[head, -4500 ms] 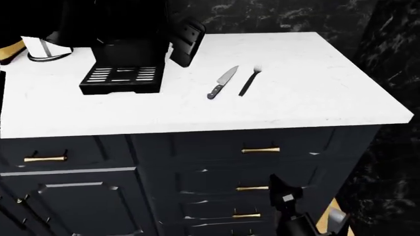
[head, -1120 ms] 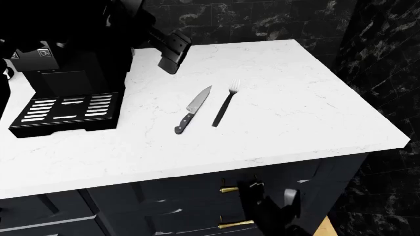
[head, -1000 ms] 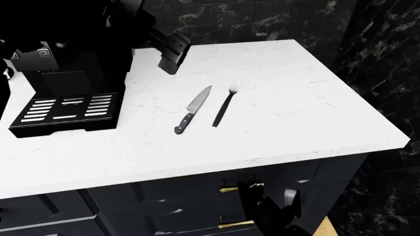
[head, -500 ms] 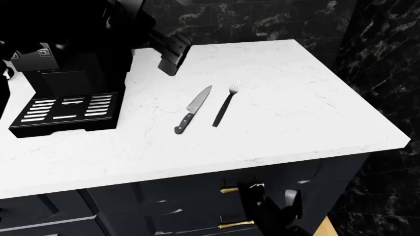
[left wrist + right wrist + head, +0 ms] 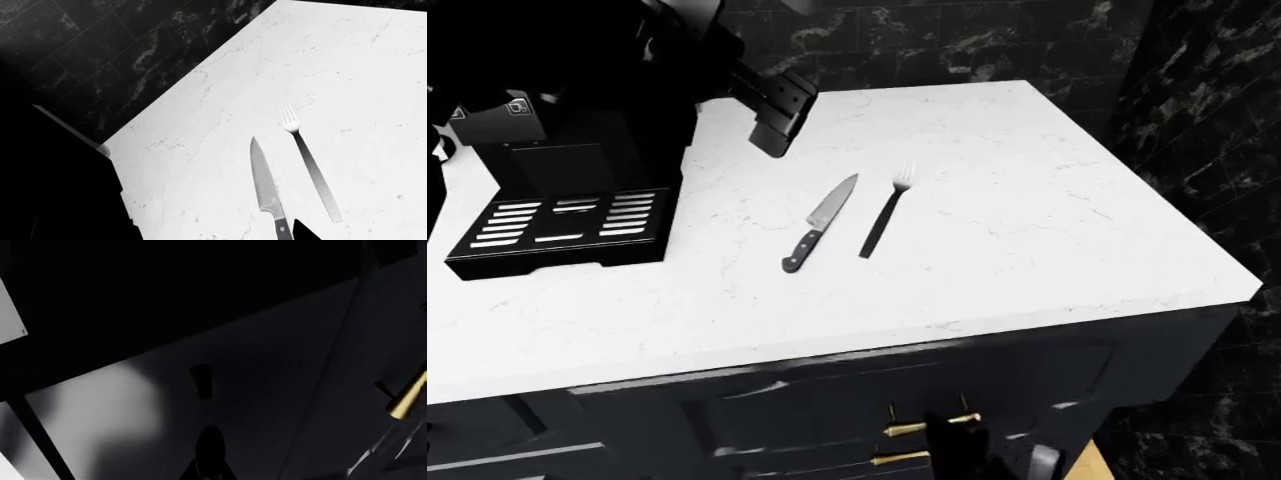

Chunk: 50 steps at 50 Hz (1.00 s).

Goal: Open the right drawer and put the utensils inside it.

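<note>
While mostly hidden (dark render), right end effector (image 5: 994, 455) seemingly grips brass handle (image 5: 928, 426).

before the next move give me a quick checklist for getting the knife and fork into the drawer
1. Drawer open enough: not ok, the front stands only slightly out from under the countertop.
2. Right hand on the brass handle: cannot tell, dark shapes sit just below it.
3. Knife and fork loose on the countertop: ok, side by side, apart.
4. Left hand free: cannot tell, only a dark tip shows in its wrist view.
5. Coffee machine apart from the utensils: ok.
</note>
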### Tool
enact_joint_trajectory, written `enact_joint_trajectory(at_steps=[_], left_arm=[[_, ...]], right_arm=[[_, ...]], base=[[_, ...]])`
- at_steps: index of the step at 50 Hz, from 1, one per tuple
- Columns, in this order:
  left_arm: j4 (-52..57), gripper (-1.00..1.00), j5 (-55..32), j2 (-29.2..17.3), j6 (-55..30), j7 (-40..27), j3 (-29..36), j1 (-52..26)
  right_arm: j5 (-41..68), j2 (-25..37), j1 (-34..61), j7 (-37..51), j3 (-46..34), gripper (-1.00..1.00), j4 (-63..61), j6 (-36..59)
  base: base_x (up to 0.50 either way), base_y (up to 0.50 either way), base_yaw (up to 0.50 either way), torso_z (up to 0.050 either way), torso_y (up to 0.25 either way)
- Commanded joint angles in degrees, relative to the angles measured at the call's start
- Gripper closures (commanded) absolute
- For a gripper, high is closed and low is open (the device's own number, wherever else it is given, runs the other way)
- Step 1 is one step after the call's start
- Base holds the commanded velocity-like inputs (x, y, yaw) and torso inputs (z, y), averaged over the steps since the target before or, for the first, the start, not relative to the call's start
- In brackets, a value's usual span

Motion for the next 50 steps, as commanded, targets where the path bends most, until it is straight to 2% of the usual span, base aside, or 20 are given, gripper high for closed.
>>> enact_joint_trajectory(at_steps=[1, 20, 31, 33, 37, 50], left_arm=[[0.1, -1.0, -0.2, -0.2, -0.1, -0.1, 0.2, 0.0], [0.6, -1.0, -1.0, -0.2, -1.0, -1.0, 0.1, -0.7], [1.4, -1.0, -1.8, -0.2, -1.5, -2.0, -0.1, -0.5], [1.7, -1.0, -2.1, -0.2, -1.7, -2.1, -0.2, -0.6], [1.9, -1.0, -2.4, -0.3, -1.9, -2.4, -0.3, -0.7], [1.8, -1.0, -2.6, -0.3, -2.1, -2.3, 0.0, -1.1]], right_arm=[[3.9, 1.8, -11.8, -3.0, 5.1, 1.0, -12.9, -1.9], [-2.0, 3.4, -36.2, -11.1, 6.7, 1.0, -30.6, -5.1], [-7.7, 3.0, -50.1, -22.5, 7.7, 1.0, -34.1, -8.2], [-11.0, 0.3, -50.7, -25.0, 10.8, 1.0, -33.6, -4.6], [-21.5, -8.6, -50.7, -31.7, 22.7, 1.0, -34.5, 8.4], [-24.1, -8.8, -50.8, -36.3, 24.2, 1.0, -31.0, 8.6]], base=[[0.0, 0.0, 0.0, 0.0, 0.0], [0.0, 0.0, 0.0, 0.001, 0.001], [0.0, 0.0, 0.0, 0.001, 0.001], [0.0, 0.0, 0.0, 0.0, 0.0], [0.0, 0.0, 0.0, 0.0, 0.003], [0.0, 0.0, 0.0, 0.001, 0.0]])
